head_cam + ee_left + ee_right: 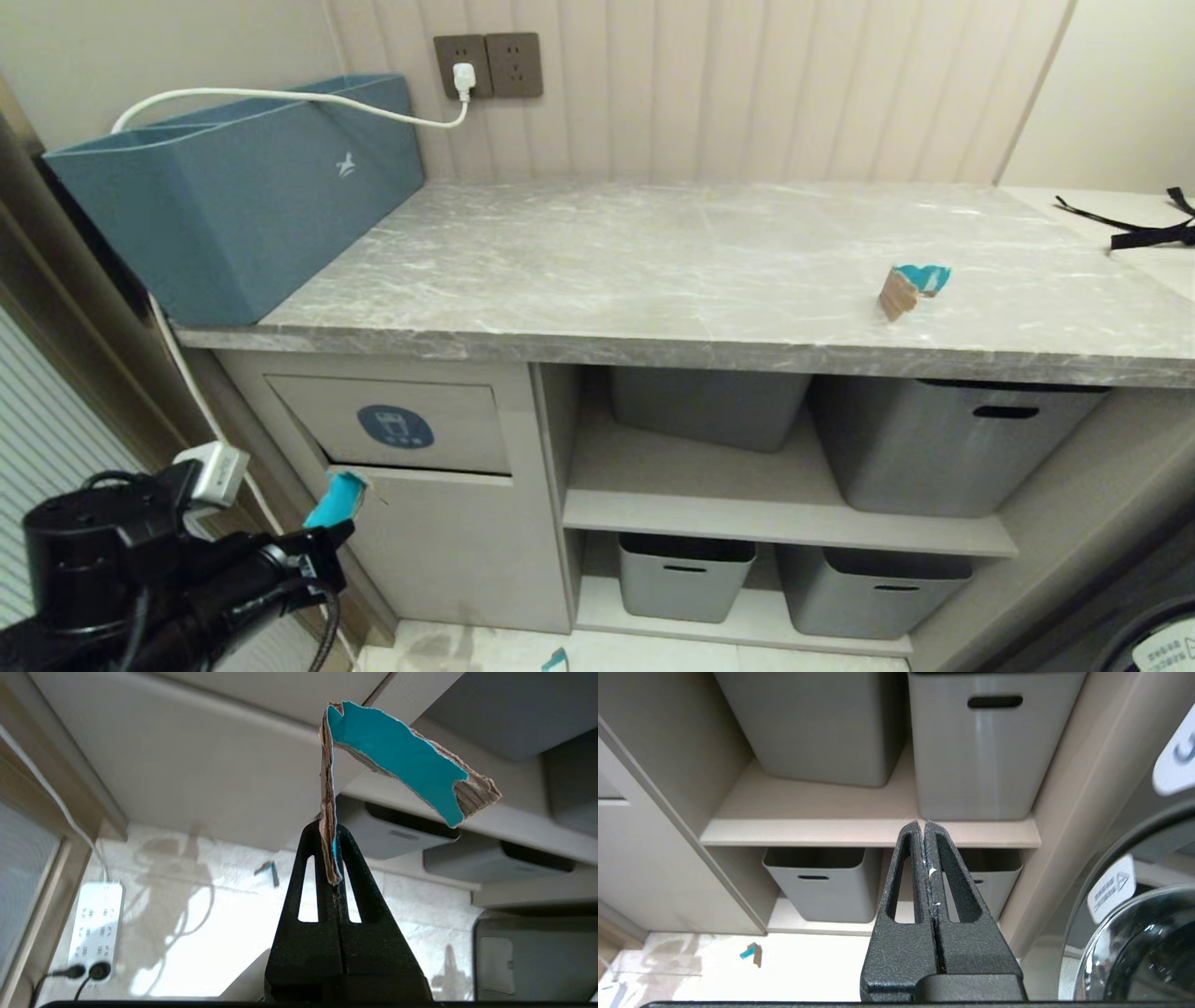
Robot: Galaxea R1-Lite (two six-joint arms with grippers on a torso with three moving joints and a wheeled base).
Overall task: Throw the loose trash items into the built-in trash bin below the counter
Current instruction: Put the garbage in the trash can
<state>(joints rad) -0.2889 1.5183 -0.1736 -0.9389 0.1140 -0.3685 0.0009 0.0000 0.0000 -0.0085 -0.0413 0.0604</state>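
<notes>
Blue bin-icon sticker (395, 427) on trash flap (392, 425); left gripper (332, 858) clamped tight on turquoise cardboard scrap (397, 756); right gripper (924, 858) closed, empty.

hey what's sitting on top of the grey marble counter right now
On the counter: a blue-teal box at its left end and one cardboard scrap toward the right. The box's inside cannot be seen.

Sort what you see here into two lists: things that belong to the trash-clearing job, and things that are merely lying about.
Part of the job:
- scrap clamped in the left hand
- scrap on the counter
- scrap on the floor
- bin flap with blue sticker
- counter

Just lying about:
- blue-teal box
- grey tubs
- white cable
- black strap
- power strip
</notes>
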